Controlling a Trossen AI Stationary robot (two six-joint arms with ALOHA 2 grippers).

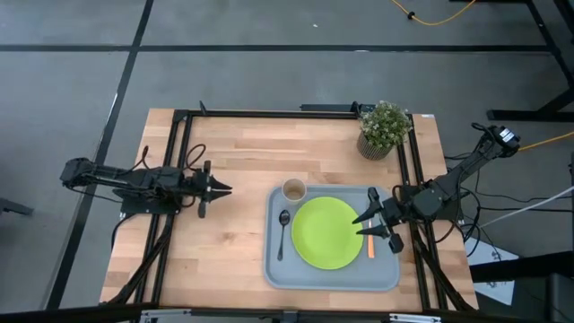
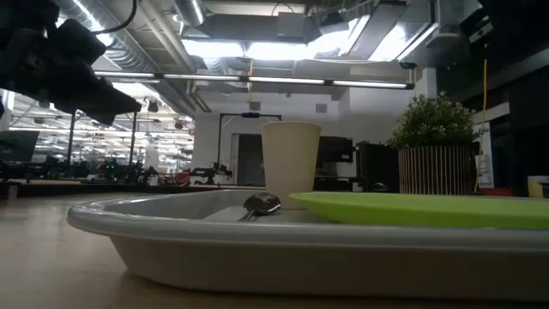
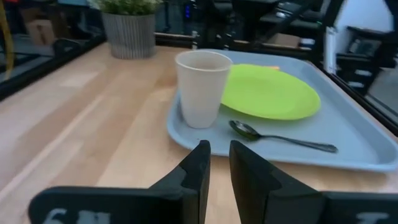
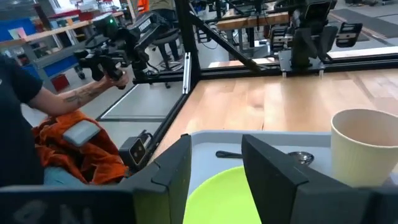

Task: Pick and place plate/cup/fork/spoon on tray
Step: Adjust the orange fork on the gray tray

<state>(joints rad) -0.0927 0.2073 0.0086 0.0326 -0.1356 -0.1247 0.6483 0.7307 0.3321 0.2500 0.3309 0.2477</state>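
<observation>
The grey-blue tray lies on the table's right half. On it are the lime-green plate, the tan cup upright at its far left corner, the dark spoon left of the plate, and the fork, whose orange handle shows right of the plate. My right gripper is open over the plate's right edge, next to the fork; its wrist view shows nothing between its fingers. My left gripper is slightly open and empty, left of the tray, pointing at the cup.
A potted plant stands at the table's far right corner. A black frame runs around the table. Bare wood lies left of the tray. A person's arm shows beyond the table in the right wrist view.
</observation>
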